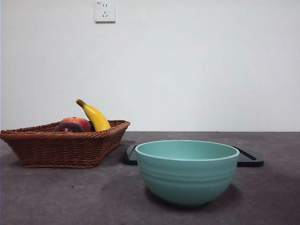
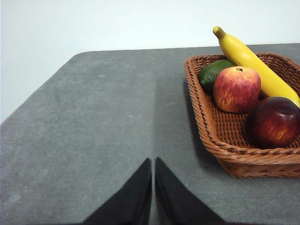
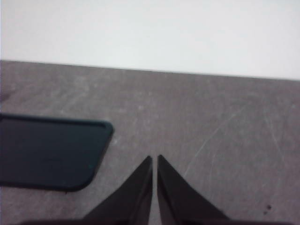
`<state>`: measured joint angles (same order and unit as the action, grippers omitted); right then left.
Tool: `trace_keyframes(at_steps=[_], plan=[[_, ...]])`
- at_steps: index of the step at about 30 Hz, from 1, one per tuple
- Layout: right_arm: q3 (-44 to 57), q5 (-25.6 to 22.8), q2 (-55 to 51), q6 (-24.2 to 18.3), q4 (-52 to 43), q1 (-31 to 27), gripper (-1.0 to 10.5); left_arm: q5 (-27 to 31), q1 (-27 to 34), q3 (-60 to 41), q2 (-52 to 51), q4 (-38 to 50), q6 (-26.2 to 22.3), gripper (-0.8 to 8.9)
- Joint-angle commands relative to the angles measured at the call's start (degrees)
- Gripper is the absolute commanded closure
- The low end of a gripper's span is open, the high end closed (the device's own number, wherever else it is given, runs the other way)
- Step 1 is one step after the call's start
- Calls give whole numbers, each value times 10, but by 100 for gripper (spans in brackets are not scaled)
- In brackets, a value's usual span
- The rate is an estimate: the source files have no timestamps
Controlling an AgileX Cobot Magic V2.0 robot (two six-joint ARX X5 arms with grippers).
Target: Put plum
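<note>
A: Wide look first: grey table (image 1: 56, 197), both arms out of the front picture. Biggest thing out there is the wicker basket (image 1: 42, 145) on the left, full of fruit.

B: And right of it, nearer us, the teal bowl (image 1: 187, 180), nothing showing above its rim. Behind that lies a flat black tray (image 1: 251, 161), just peeking out either side.

A: Now the fruit. A yellow banana (image 2: 253, 65) leans along the basket's far side, a red-orange apple (image 2: 236, 89) sits mid-basket, a green avocado (image 2: 213, 72) is tucked behind it.

B: The one that matters, the plum (image 2: 273, 122), dark maroon and glossy, rests in the basket's near corner, beside the apple and right by the banana.

A: Grippers? The left gripper (image 2: 153, 161) hangs over bare table beside the basket, jaws pressed nearly together, holding nothing. The right gripper (image 3: 154, 159) is the same story, jaws all but touching, over bare table near the tray's corner.

B: So I'd call this the very start: nothing picked, the reach not yet begun.

A: Agreed. The left arm is the closer one. The next move, I reckon, calls for opening those jaws wide, swinging over the basket rim, and coming down on the plum without nudging the apple or banana.

B: Where it goes isn't stated; bowl or tray, I can't tell.
</note>
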<state>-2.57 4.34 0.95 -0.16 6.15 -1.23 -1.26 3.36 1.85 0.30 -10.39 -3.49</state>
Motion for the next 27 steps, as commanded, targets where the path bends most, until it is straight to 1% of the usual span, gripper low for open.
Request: trace_keyframes(at_steps=[1, 2, 8, 27], plan=[[16, -1, -7, 26, -6, -1, 939, 2, 1, -12, -1, -3, 3, 804], [20, -1, -7, 31, -2, -1, 939, 2, 1, -12, -1, -3, 3, 804], [20, -1, -7, 32, 40, -1, 939, 2, 1, -12, -1, -3, 4, 804], [19, -1, -7, 31, 28, -1, 939, 2, 1, -12, -1, -3, 4, 804]])
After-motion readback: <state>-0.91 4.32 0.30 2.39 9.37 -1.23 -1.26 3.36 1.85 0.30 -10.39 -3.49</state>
